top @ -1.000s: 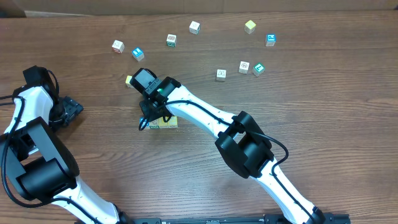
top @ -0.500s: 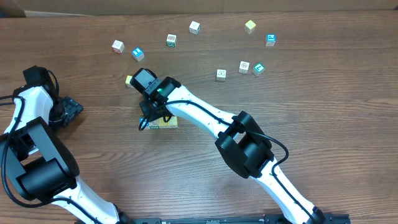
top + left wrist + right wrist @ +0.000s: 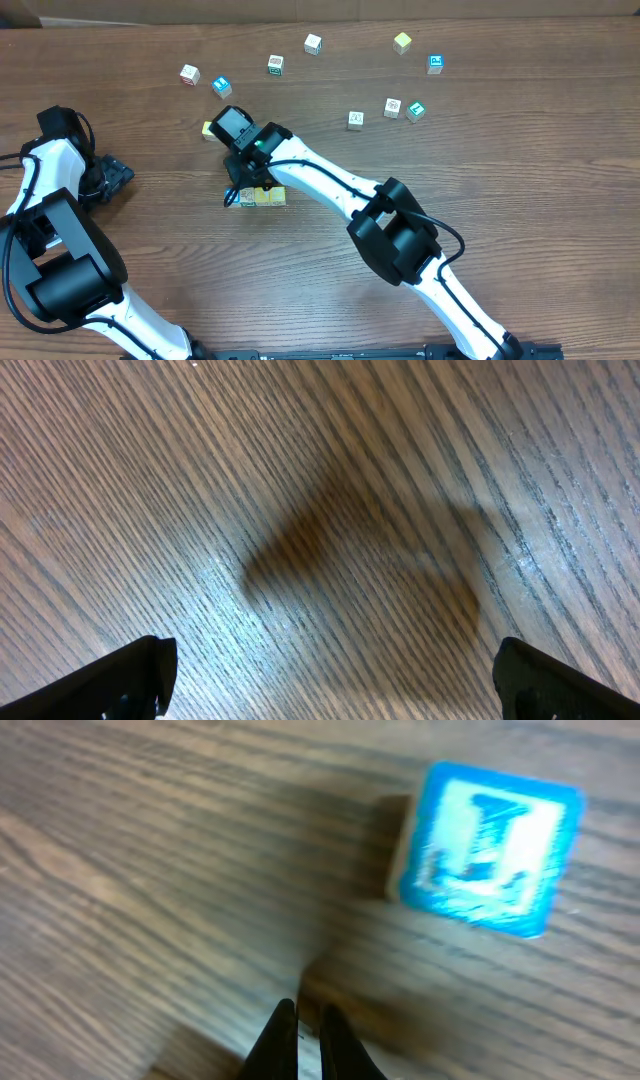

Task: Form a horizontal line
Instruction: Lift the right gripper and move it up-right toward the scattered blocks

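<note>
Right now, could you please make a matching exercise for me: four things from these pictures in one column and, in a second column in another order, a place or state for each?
Things
1. left hand
2. right hand
3. row of cubes
4. yellow-green cube

Places or states
A. alone near the top edge of the overhead view
B. shut tight, holding nothing
C. wide open, holding nothing
D. close to the right hand

Pairs: 1-C, 2-B, 3-D, 4-A

Left arm (image 3: pixel 50 165), right arm (image 3: pixel 320 183): white shells, blk joints & cables; right pincer (image 3: pixel 305 1030) blk, thin.
</note>
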Robot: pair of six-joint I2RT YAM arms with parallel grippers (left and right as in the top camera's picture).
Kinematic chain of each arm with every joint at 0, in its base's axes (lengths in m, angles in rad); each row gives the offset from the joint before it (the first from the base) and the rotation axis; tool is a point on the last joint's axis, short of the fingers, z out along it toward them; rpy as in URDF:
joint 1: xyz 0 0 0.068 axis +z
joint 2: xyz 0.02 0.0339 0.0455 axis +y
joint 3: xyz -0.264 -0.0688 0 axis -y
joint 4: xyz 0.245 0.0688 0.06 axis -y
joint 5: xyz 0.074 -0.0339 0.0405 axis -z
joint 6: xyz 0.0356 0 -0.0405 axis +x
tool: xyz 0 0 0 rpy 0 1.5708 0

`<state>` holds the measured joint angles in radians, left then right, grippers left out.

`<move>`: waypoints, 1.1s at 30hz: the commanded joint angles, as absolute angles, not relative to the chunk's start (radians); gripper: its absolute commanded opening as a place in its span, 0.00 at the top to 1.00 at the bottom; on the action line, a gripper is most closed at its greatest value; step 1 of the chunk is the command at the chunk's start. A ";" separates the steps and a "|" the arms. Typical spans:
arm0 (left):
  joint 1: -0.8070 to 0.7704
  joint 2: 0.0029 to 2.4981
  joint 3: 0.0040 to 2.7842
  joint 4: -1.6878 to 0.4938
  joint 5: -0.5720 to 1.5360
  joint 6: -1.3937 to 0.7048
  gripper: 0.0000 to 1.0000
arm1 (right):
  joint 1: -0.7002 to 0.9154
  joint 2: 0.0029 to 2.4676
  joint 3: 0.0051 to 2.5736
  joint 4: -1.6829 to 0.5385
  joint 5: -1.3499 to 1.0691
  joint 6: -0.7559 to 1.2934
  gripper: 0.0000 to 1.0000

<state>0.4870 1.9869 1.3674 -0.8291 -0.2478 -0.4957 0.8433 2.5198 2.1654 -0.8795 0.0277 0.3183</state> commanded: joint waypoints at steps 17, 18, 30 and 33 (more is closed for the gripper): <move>0.490 1.990 1.362 -0.828 -0.258 -0.495 0.00 | 0.682 2.470 2.162 -1.054 0.051 0.326 0.87; 0.490 1.990 1.362 -0.828 -0.258 -0.495 0.00 | 0.673 2.470 2.162 -1.068 0.051 0.327 0.89; 0.490 1.990 1.362 -0.828 -0.258 -0.495 0.00 | 0.559 2.470 2.162 -1.221 0.051 0.349 0.67; 0.490 1.990 1.362 -0.828 -0.258 -0.495 0.00 | 0.526 2.470 2.162 -1.253 0.051 0.348 0.54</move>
